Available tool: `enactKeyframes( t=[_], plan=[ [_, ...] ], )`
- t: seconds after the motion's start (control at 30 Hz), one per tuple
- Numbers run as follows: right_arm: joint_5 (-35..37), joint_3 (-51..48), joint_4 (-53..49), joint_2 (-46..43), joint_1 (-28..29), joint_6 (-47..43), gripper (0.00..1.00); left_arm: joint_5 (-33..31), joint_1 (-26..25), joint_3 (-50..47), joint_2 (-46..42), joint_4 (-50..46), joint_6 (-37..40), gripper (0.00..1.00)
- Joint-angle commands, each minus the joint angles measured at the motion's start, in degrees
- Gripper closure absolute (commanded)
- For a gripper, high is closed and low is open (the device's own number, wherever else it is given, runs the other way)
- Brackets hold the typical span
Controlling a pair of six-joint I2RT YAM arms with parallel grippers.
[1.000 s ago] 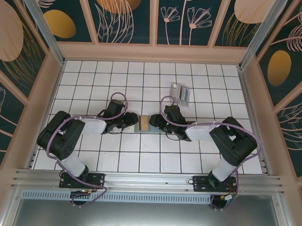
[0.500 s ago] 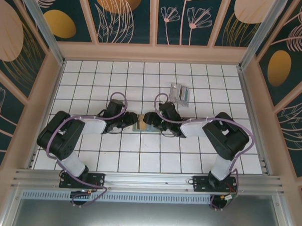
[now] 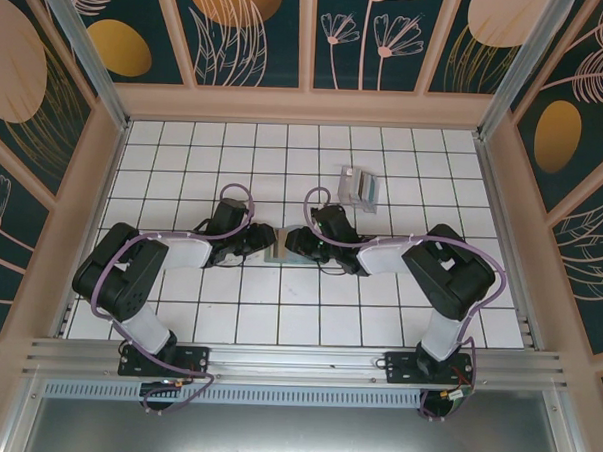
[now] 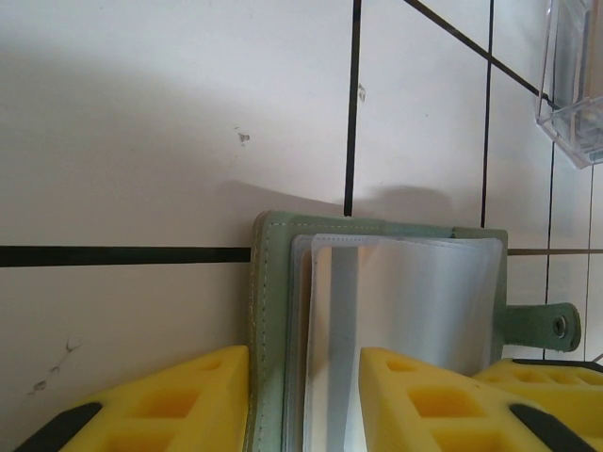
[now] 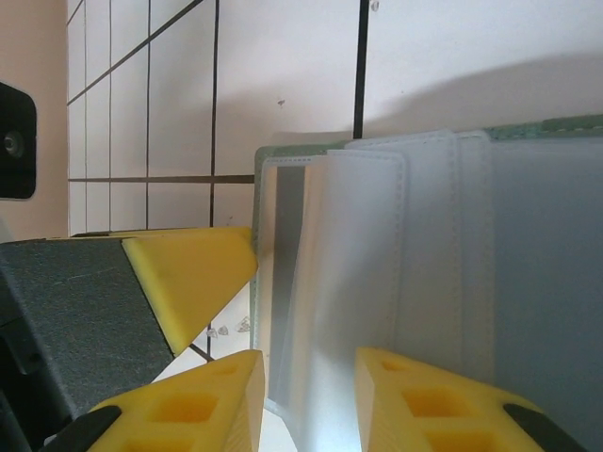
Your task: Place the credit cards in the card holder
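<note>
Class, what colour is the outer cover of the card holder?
Sage green, with stitching along its edge. The card holder shows this best in the left wrist view.

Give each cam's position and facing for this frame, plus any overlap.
Top external: above and behind the arm bases, looking down on the tiled table. Both arms show, with the left end effector and right end effector either side of the card holder.
Left wrist: on the left arm, looking along its own yellow fingers at the open card holder.
Right wrist: on the right arm, looking along its own fingers at the holder's clear sleeves.
Shared: all three views see the card holder.
</note>
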Motion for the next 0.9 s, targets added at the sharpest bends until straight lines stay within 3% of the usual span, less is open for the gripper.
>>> enactKeyframes(
  t=[0.0, 0.5, 0.87],
  plan=[
    [-1.80, 1.23, 3.05, 0.55, 0.58, -0.45, 0.67, -0.45, -0.24, 1.46, -1.71, -0.70, -0.52, 0.64],
    [-4.29, 2.58, 6.52, 0.41, 0.60, -1.09, 0.57, -1.38, -0.07, 1.17, -3.43, -1.63, 0.08, 0.63],
    [-1.87, -1.79, -1.66, -10.97, -2.07, -7.51, 0.43, -0.95, -0.09, 1.84, -1.88, -3.06, 1.99, 0.62]
  ],
)
